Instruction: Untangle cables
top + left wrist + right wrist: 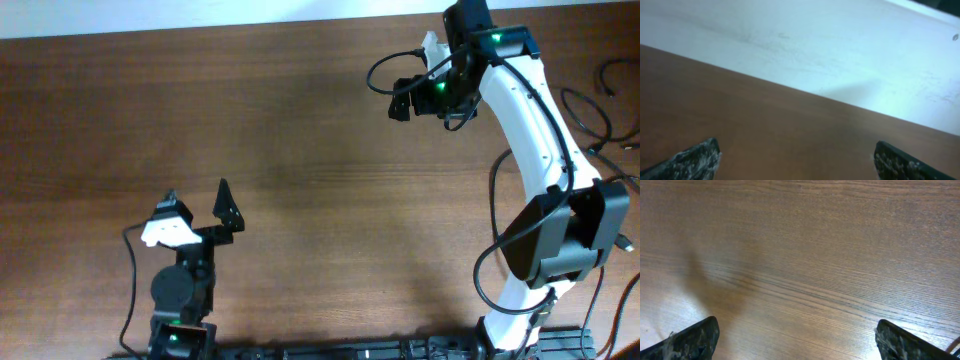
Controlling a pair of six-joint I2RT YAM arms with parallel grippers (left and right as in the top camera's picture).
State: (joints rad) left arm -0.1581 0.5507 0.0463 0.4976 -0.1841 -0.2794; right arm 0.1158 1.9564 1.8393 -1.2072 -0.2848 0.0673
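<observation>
The thin black flexible cables (598,118) lie in loose loops and strands on the brown wood-grain table (300,130), just beyond the outer side of the tall white-shelled right arm (530,110), at the table edge nearest that arm; a small pale plug end shows among them, and the overhead view is too small to tell whether the strands are knotted together. The right gripper (797,335) sits at the far tip of that white arm, on the side away from the cables and well apart from them. In its wrist view the two dark fingertips (697,335) stand wide apart at the bottom corners with only bare wood grain between them, so this claw is spread and holds nothing. The left gripper (196,190), a black claw with a white block at one side, is well apart from the white arm, across the table on the side opposite the cables. Its two scuffed dark fingers (695,160) are likewise spread wide, with nothing between them but brown table top. Its wrist view also takes in a pale whitish surface (840,45) beyond the table's edge. Neither claw touches a cable
</observation>
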